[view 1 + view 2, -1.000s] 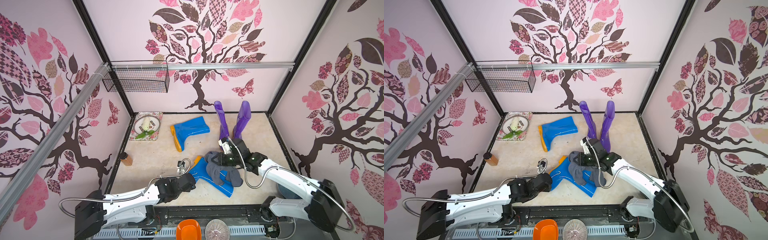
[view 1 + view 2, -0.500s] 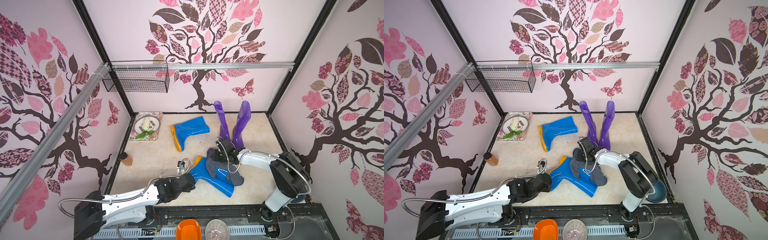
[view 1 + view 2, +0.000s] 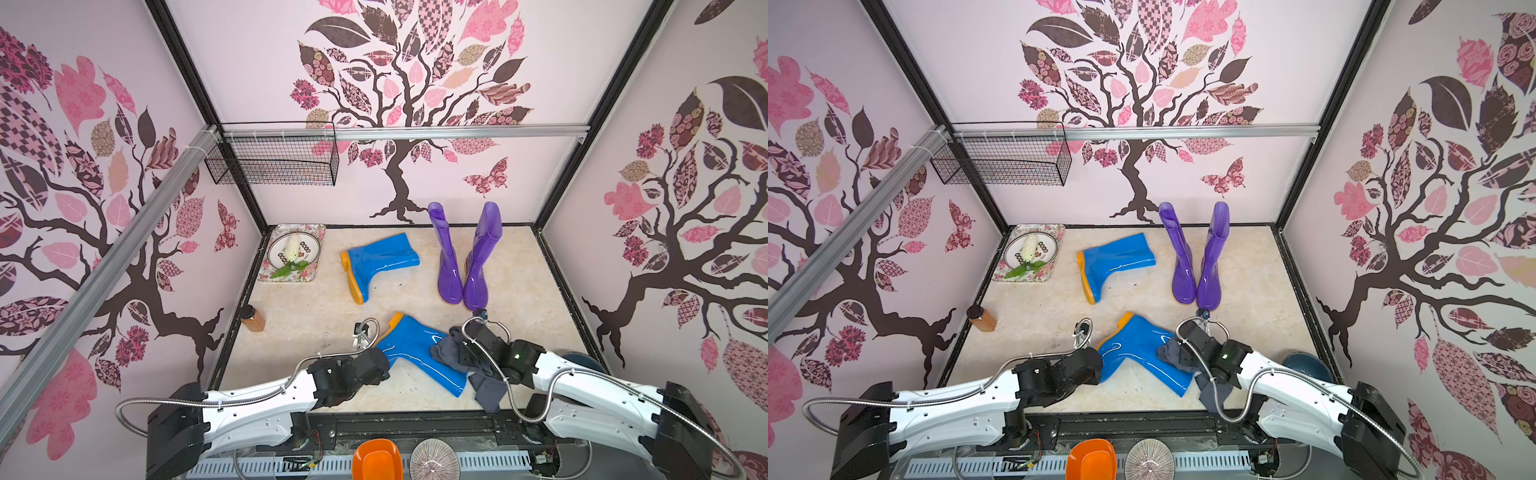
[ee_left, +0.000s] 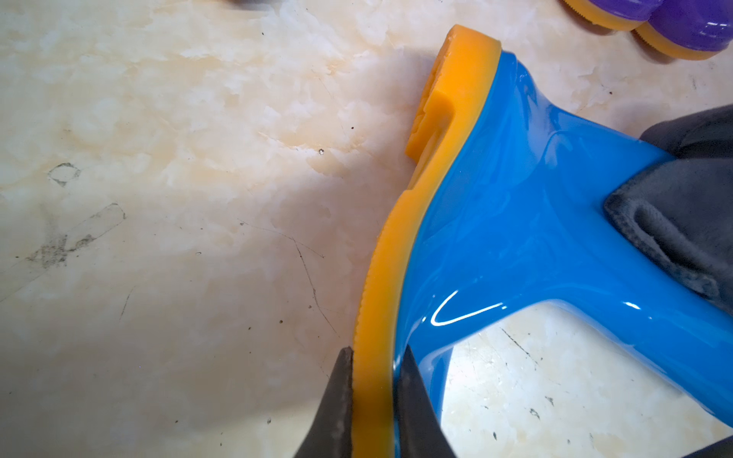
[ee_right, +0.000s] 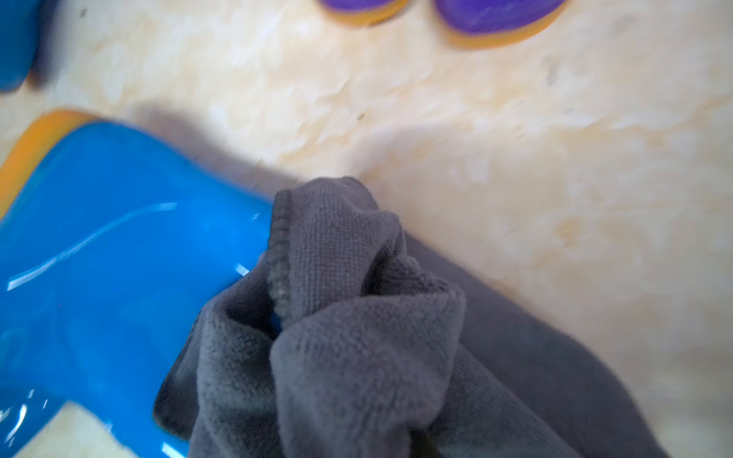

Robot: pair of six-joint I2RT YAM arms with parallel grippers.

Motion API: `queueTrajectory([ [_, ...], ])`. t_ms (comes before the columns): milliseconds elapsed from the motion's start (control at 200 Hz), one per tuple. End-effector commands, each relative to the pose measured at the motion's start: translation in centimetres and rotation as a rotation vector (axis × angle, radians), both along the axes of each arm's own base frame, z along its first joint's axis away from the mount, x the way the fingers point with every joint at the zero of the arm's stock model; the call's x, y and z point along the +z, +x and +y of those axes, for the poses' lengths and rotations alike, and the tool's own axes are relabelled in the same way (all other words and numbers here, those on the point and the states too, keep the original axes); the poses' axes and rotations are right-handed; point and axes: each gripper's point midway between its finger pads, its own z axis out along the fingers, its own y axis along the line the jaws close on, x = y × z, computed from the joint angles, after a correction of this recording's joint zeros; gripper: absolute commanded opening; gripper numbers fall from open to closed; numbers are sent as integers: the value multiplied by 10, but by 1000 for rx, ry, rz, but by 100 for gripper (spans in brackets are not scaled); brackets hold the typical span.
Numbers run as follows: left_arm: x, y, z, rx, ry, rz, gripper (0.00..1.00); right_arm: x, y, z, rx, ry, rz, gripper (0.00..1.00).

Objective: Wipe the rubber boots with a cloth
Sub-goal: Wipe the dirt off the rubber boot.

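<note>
Item: near blue boot (image 3: 419, 357), glossy, laid on its side at the near centre of the counter (image 3: 299, 324), orange sole (image 4: 380, 277) turned to the left, shaft running off to the near right. Holding: left end effector (image 4: 375, 357), clenched on the sole's edge at the toe end, one finger set on each side of the orange rim. Wiping tool: cloth (image 3: 442, 355), dark grey, bunched over the boot's shaft and trailing off it onto the counter at the near right. It is grasped by the right end effector (image 3: 463, 351) at a gathered fold, the fingers being buried in fabric. Step in hand, as judged: the shaft is wiped while the foot is pinned. Handling notes: the pinch on the sole is to be kept firm, since slick rubber is likely to slide or pivot on the smooth counter under a sideways stroke. Strokes are best drawn along the shaft, away from the pinned toe, so that the boot is pulled taut rather than shoved into the grip. The cloth is best pressed flatter, as a bunched wad touches little surface. Other stock: far blue boot (image 3: 380, 262), on its side at far centre; purple boots (image 3: 451, 266), upright, side by side at the far right, liable to be toppled by a wide swing.
</note>
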Motion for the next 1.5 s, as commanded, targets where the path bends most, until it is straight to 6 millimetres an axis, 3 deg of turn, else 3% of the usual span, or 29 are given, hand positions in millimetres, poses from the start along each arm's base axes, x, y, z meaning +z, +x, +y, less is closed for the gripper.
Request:
queueTrajectory([
  [0, -16, -1, 29, 33, 147, 18, 4, -2, -25, 46, 104, 103, 85, 0],
  [65, -15, 0, 27, 28, 149, 18, 5, -3, -33, 67, 180, 146, 97, 0],
  [130, -15, -1, 27, 28, 155, 22, 5, -5, -37, 77, 216, 175, 121, 0],
  [230, -17, -3, 25, 18, 146, 32, 6, 6, -50, 92, 335, 247, 114, 0],
  [365, -20, -2, 23, 16, 153, 38, 7, 2, -73, 88, 458, 192, 146, 0],
  [465, -19, 0, 23, 19, 174, 36, 7, -9, -81, 56, 427, 20, 148, 0],
  [625, -18, 2, 22, 14, 182, 27, 9, -36, -93, 4, 270, -94, 239, 0],
  [740, -14, 3, 21, 8, 189, 20, 11, -30, -92, -26, 178, -180, 237, 0],
  [820, -8, 5, 21, -7, 205, 6, 14, -3, -88, -32, 149, -154, 196, 0],
  [915, 5, 9, 22, -23, 237, -28, 25, 64, -73, -32, 118, -43, 62, 0],
  [1010, 24, 14, 18, -61, 250, -67, 44, 137, -57, -38, 96, 61, -109, 0],
  [1130, 56, 16, 3, -149, 250, -145, 46, 200, -42, -53, 72, 80, -266, 0],
  [1205, 78, 13, -17, -253, 248, -223, 56, 229, -34, -62, 49, 50, -337, 0],
  [1315, 99, -6, -58, -475, 275, -316, 60, 266, -25, -83, -17, 15, -433, 0],
  [1405, 95, -25, -92, -659, 396, -355, 60, 295, -21, -100, -68, 28, -516, 0],
  [1495, 74, -39, -120, -822, 529, -355, 60, 319, -20, -113, -111, 47, -565, 0],
])
